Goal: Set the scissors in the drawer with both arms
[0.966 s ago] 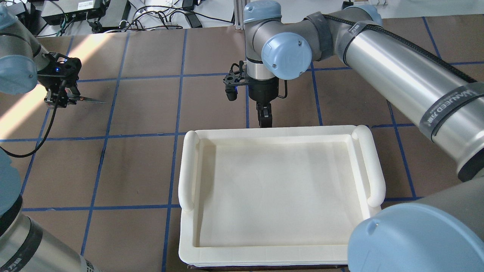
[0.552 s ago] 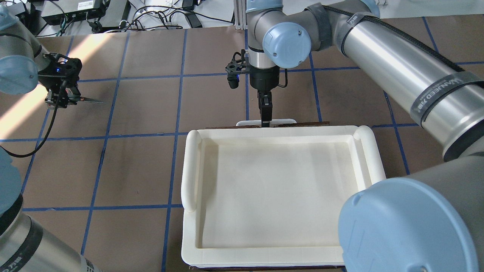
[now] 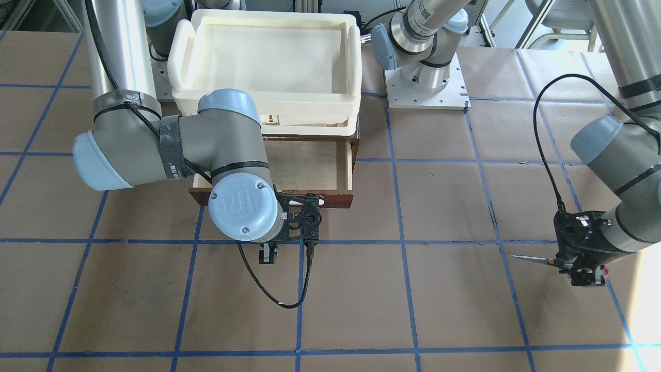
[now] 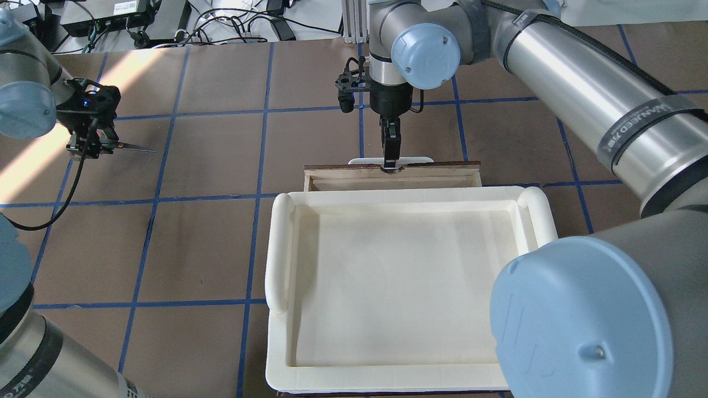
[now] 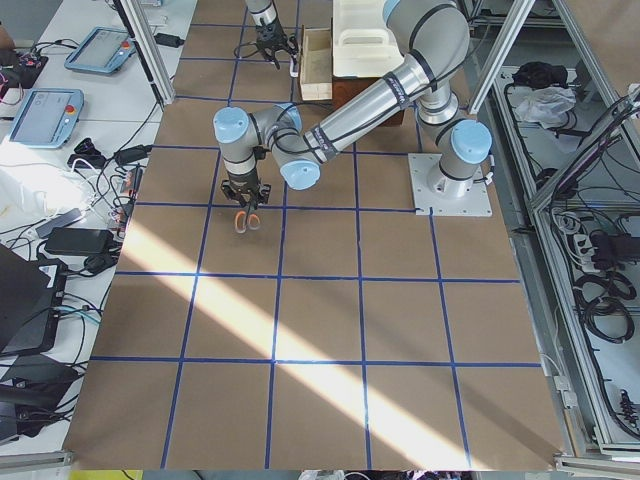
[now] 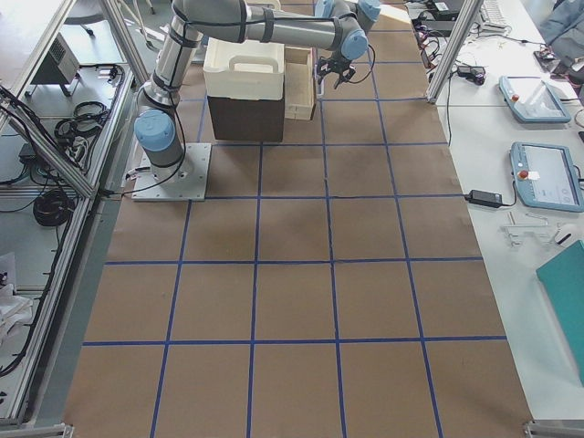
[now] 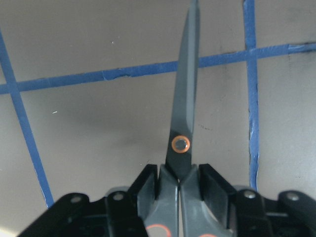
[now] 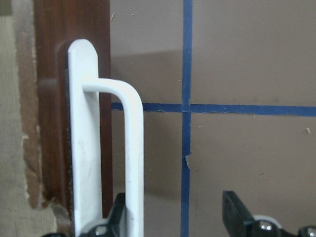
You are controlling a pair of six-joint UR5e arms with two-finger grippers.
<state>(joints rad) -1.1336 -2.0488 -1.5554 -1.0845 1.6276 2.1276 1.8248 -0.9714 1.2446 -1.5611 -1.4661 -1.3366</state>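
Overhead exterior: the drawer (image 4: 387, 179) is shown partly open and largely hidden under a cream tray (image 4: 276, 249), its white handle (image 4: 420, 160) straddled by the spread right tool (image 4: 390, 160); the scissors (image 4: 133, 147) are pinched by the left tool (image 4: 88, 148), well apart over the desk (image 4: 193, 237).

- scissors (image 7: 180, 144): grey handles, orange-red loops, blades shut and level, well apart from the tray (image 4: 275, 249)
- drawer (image 3: 304, 166): reddish-brown, white bar handle, partly open, directly under the tray
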